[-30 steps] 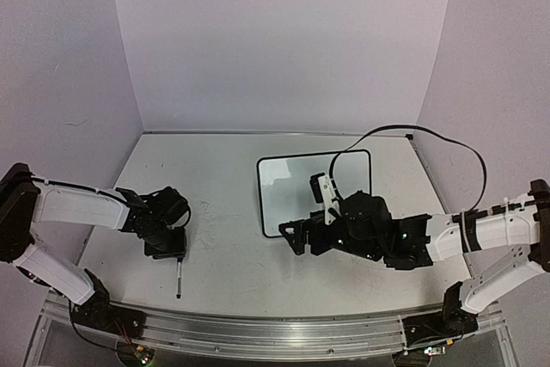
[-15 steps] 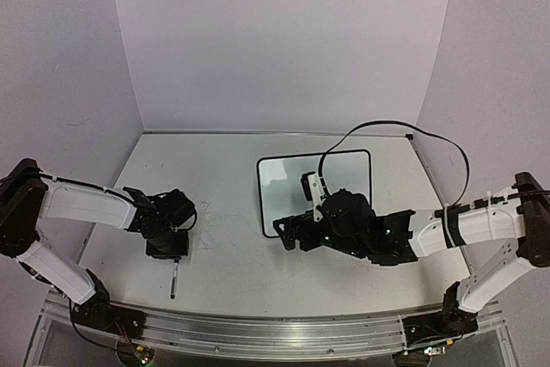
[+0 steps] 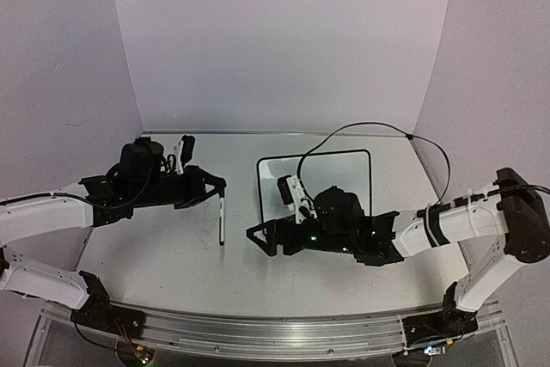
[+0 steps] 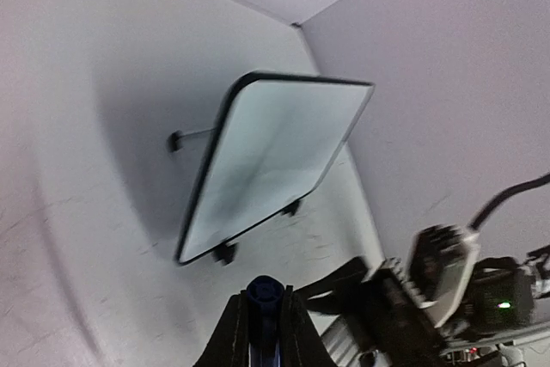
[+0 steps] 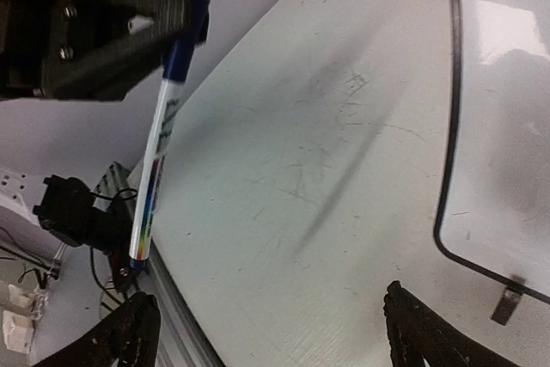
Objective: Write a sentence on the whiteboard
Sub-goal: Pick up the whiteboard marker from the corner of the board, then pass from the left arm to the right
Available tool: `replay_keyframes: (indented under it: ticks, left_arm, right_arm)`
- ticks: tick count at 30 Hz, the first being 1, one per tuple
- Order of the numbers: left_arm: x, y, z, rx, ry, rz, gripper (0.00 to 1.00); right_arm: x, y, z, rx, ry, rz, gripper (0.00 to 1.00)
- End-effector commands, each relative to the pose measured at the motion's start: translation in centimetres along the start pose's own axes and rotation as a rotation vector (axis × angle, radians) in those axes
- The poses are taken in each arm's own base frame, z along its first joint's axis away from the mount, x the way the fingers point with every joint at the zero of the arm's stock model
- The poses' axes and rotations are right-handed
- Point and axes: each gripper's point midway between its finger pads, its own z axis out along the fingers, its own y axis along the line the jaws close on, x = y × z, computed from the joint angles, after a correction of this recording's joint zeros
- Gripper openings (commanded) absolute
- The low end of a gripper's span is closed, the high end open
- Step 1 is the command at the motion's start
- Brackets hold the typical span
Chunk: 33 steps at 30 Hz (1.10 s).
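My left gripper (image 3: 221, 188) hangs raised over the table's middle, shut on the blue cap end of a white marker (image 3: 221, 221) that points down. From the left wrist, the cap (image 4: 263, 291) sits pinched between the fingers (image 4: 230, 333). The right wrist view shows the marker (image 5: 158, 156) dangling from the left gripper (image 5: 185, 19). The whiteboard (image 3: 277, 180), black-framed, lies right of centre, partly under the right arm; its surface (image 4: 275, 156) looks blank and no sentence shows. My right gripper (image 3: 260, 241) is open and empty, low over the table, just right of the marker.
The scuffed white tabletop (image 3: 172, 247) carries faint grey scribbles (image 5: 344, 118). A black cable (image 3: 378, 131) loops over the board from the right arm. A metal rail (image 3: 258, 333) runs along the near edge. Grey walls close in at back and sides.
The left gripper closed on the marker, lifted it off the table and carried it right towards the middle. The right gripper moved left above the table towards it.
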Motion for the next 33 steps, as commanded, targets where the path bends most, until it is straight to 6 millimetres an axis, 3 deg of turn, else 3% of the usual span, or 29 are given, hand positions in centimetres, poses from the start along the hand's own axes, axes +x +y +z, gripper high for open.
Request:
replay_keyframes:
  ticks: [1, 7, 15, 19, 21, 24, 27, 30, 33]
  left_arm:
    - [-4.8, -11.0, -2.8, 0.458, -0.169, 0.093, 0.0]
    - [-6.2, -13.7, -3.7, 0.592, -0.275, 0.124, 0.0]
    - [-6.4, -14.3, -2.9, 0.613, -0.299, 0.137, 0.0]
    - [-6.8, -13.7, -3.7, 0.589, -0.348, 0.129, 0.0]
    - [-7.1, -13.2, -4.2, 0.572, -0.378, 0.124, 0.0]
    - [-7.3, -12.4, -4.2, 0.543, -0.401, 0.102, 0.0]
    - [-7.3, -12.0, -3.3, 0.529, -0.388, 0.073, 0.0]
    - [-7.2, -12.7, -2.2, 0.556, -0.35, 0.063, 0.0]
    - [-7.4, -13.4, -2.1, 0.581, -0.343, 0.059, 0.0]
  right_arm:
    - [-4.2, 5.1, -0.3, -0.305, -0.085, 0.115, 0.88]
    - [-7.0, 7.3, -2.0, -0.476, -0.165, 0.141, 0.83]
    - [-10.1, 8.1, -3.8, -0.5, -0.289, 0.141, 0.73]
    - [-11.4, 3.1, -4.5, -0.236, -0.354, 0.158, 0.82]
    - [-11.5, 1.8, -4.9, -0.142, -0.344, 0.092, 0.86]
    - [-12.1, 2.9, -6.0, -0.161, -0.343, 0.02, 0.88]
    - [-12.2, 5.6, -5.8, -0.283, -0.305, -0.022, 0.89]
    - [-11.5, 6.6, -3.1, -0.311, -0.231, -0.017, 0.84]
    - [-11.7, 7.4, -1.9, -0.339, -0.224, -0.017, 0.77]
